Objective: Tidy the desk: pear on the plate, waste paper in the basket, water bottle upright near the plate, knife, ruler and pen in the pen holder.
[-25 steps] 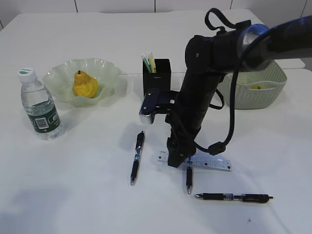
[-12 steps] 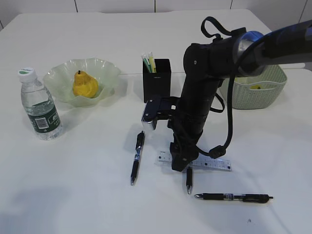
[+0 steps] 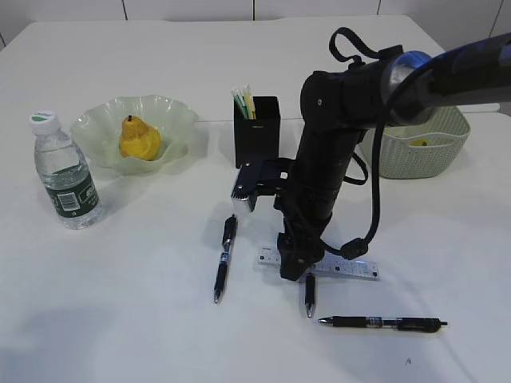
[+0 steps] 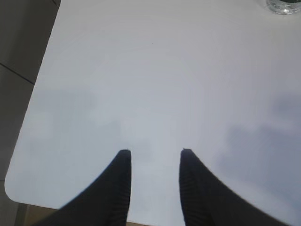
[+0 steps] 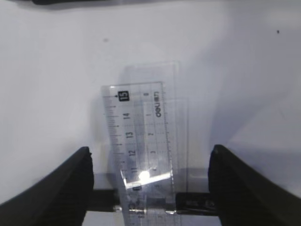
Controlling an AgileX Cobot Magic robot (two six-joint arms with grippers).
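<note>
Over the ruler (image 5: 141, 141), right gripper (image 5: 148, 162) sits wide open, straddling it; I'd drop straight down and pinch both long edges evenly.

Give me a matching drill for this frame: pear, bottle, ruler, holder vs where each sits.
Things:
1. pear
2. bottle
3. ruler
4. holder

Places:
A. flat on the table, between the open right pincer's fingers
B. upright, left of the plate
C. on the plate
D. behind the pens, left of the basket

Pairs: 1-C, 2-B, 3-A, 4-D
</note>
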